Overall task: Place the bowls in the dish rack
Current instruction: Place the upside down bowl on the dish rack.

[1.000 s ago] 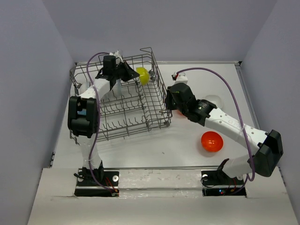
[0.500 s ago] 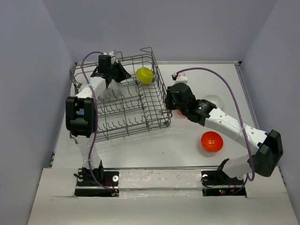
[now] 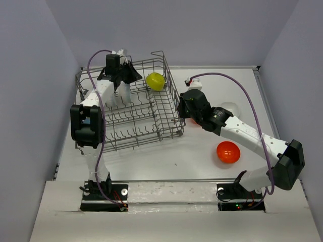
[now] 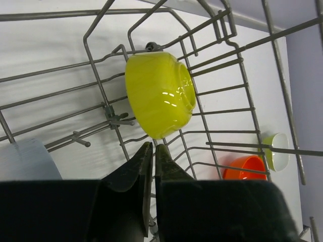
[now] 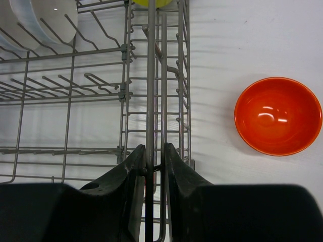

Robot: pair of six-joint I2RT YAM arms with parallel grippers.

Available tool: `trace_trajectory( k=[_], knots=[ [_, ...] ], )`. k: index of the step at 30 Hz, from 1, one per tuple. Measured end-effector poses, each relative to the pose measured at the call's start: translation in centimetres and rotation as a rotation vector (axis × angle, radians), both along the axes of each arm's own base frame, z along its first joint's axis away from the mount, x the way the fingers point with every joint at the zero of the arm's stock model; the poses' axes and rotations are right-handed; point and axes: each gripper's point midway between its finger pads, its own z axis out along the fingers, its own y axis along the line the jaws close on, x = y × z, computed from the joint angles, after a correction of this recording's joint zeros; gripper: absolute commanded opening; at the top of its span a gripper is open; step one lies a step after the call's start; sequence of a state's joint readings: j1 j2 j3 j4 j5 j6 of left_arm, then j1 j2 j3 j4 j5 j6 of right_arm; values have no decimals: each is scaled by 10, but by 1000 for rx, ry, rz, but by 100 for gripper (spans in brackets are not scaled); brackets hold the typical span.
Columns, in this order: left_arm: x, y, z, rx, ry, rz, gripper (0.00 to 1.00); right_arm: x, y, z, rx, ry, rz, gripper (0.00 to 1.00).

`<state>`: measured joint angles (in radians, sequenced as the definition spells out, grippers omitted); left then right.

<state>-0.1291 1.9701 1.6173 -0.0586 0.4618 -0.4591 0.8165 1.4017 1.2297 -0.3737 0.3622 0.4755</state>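
Note:
The grey wire dish rack (image 3: 132,141) fills the left half of the table. A yellow-green bowl (image 3: 155,80) (image 4: 159,93) lies on its side against the tines at the rack's far right corner. My left gripper (image 3: 119,76) (image 4: 153,146) hangs just short of that bowl, jaws all but shut with a thin slit and nothing between them. White bowls (image 3: 122,97) (image 5: 45,20) stand in the rack's far left part. My right gripper (image 3: 182,112) (image 5: 155,146) is shut on the long top rim wires of the rack's right wall (image 5: 151,75). An orange-red bowl (image 5: 278,115) (image 3: 227,152) sits open side up on the table.
A second orange-red bowl (image 4: 245,169) (image 3: 193,121) lies beside the rack's right wall, mostly hidden under my right arm in the top view. A pale bowl (image 3: 228,108) rests on the table further right. Raised wire handles (image 3: 160,55) stand above the rack's rim.
My left gripper has drawn back to the left, away from the yellow-green bowl, which stays in the rack and has turned rounder to the camera. The right arm has not moved.

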Motion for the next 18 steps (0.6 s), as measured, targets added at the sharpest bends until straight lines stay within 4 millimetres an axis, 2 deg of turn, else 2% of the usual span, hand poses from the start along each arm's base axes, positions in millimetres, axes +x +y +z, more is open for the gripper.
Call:
trace_trajectory(
  k=[1, 4, 5, 6, 7, 11, 14, 18],
  knots=[
    [1, -1, 6, 1, -12, -4, 24, 0, 0, 0, 0, 0, 0, 8],
    [0, -6, 27, 2, -52, -18, 27, 0, 0, 0, 0, 0, 0, 13],
    [-2, -8, 36, 1, -72, -24, 28, 0, 0, 0, 0, 0, 0, 26],
    [-3, -10, 43, 0, -86, -29, 28, 0, 0, 0, 0, 0, 0, 30],
    [-5, -12, 55, -4, -111, -36, 28, 0, 0, 0, 1, 0, 0, 40],
    [-19, -25, 97, -25, -196, -71, 29, -2, 3, 0, 28, 17, 3, 62],
    [-30, -33, 130, -45, -272, -94, 29, -4, 6, 1, 40, 27, 16, 65],
    [-46, -38, 169, -70, -361, -112, 29, -4, 7, 12, 53, 16, 18, 67]
  ],
)
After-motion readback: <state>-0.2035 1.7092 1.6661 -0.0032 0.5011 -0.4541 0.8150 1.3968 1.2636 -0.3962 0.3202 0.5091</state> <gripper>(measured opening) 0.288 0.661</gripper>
